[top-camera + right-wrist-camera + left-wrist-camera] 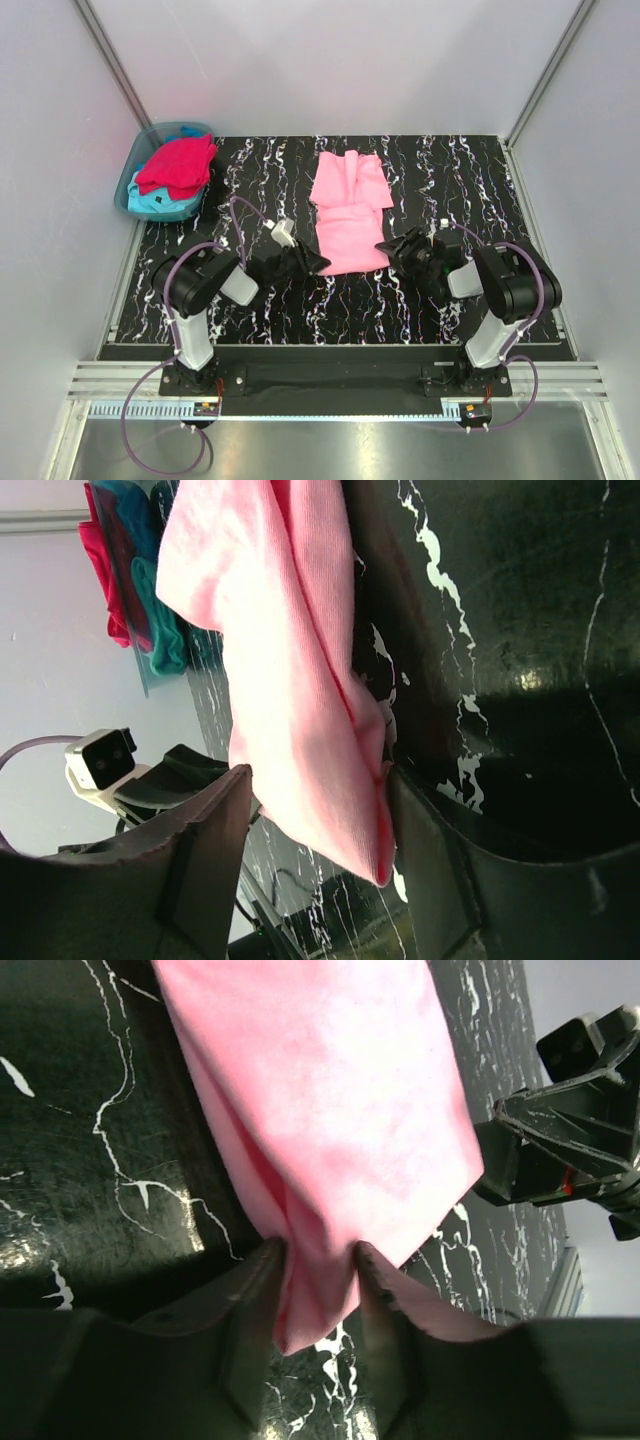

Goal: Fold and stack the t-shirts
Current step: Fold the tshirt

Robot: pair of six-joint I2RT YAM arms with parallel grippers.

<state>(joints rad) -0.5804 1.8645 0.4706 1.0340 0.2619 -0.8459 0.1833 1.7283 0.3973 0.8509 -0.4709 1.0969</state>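
Step in hand: folding the pink t-shirt (348,215), which lies as a narrowed lengthwise strip mid-table (460,185), sleeves end far from you. Both arms are at its near hem. The left gripper (315,1255) has its jaws closing on the near-left corner, with cloth bunched loosely between the fingers (262,1265). The right gripper (315,780) straddles the near-right corner with its jaws apart. The cloth rests against one finger but doesn't look squeezed, so I judge there's no grip there yet. Next you need to close both sides on all layers, then lift both corners together and carry the hem away toward the collar end, keeping the two sides level so the fold lands square. Count: four t-shirts. One is the pink one on the table. One red t-shirt, one turquoise t-shirt and one blue t-shirt are heaped in the single tub (127,188) at the far left, red on top, all unfolded. Nothing is stacked yet.
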